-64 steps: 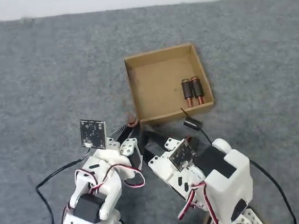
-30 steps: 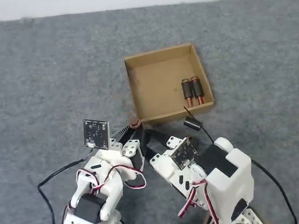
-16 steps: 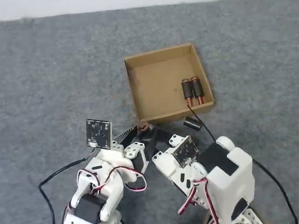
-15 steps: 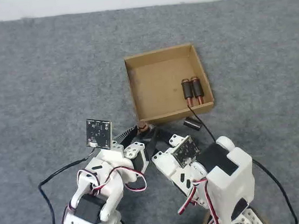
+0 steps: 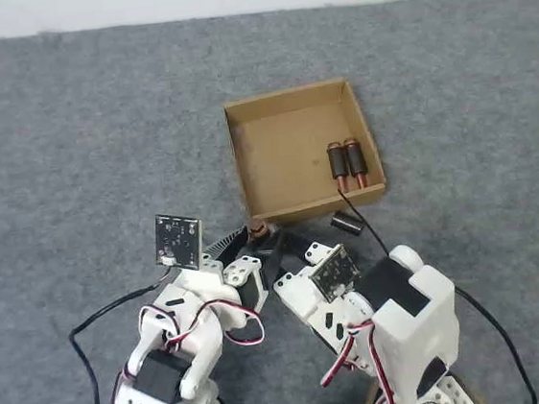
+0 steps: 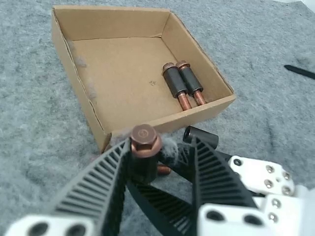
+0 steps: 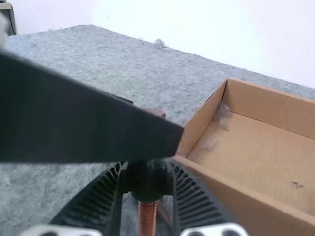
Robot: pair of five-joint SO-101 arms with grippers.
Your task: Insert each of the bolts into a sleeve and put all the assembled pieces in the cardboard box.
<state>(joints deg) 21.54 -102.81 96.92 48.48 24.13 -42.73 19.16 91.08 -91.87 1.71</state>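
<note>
Over the last two seconds the left arm has slid the bolt (image 6: pixel 144 139) from the near corner of the cardboard box (image 5: pixel 279 153) in toward the right tool (image 7: pixel 145 169), and the right arm has not moved in the last half second. The bolt now runs through a black sleeve (image 7: pixel 143 178) with its copper thread poking out below, so this piece looks mated and only the drop into the box remains (two finished pieces (image 5: pixel 348 163) already lie inside). The right tool pinches the sleeve. The left tool (image 6: pixel 161 142) stands spread, one finger against the bolt head. Both wrists crowd together just before the box's front wall, low over the counter (image 5: pixel 70 136), with a loose sleeve (image 5: pixel 347 221) near them.
</note>
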